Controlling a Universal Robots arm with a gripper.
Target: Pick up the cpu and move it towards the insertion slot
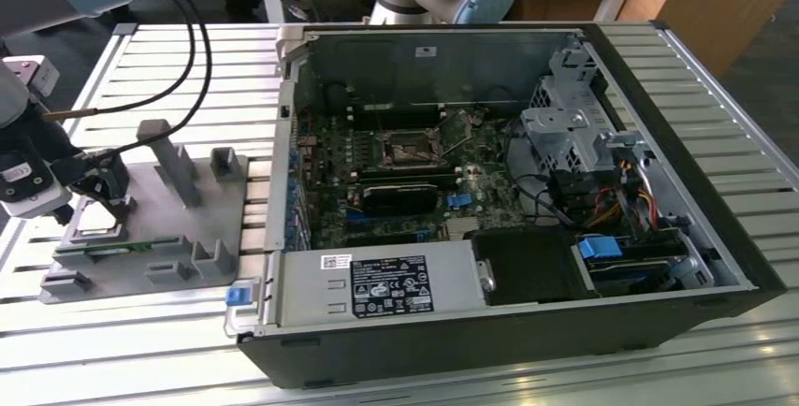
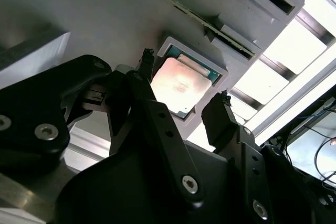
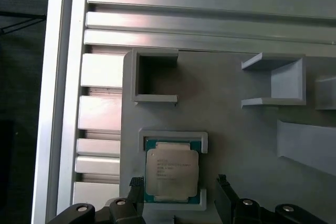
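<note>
Black angular tool [image 2: 186,74], open and seemingly not touching, straddles the square silvery cpu [image 2: 181,85] in a grey fixture [image 3: 236,145].

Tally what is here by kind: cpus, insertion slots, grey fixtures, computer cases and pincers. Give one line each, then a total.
cpu: 1
insertion slot: 1
grey fixture: 1
computer case: 1
pincer: 1
Total: 5

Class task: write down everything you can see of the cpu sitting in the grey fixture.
The cpu is a small flat square chip, silvery metal lid on a green-edged board. It lies flat, lid up, in a rimmed pocket of the grey fixture. The gripper hangs over it, fingers open on either side, not visibly touching it.
</note>
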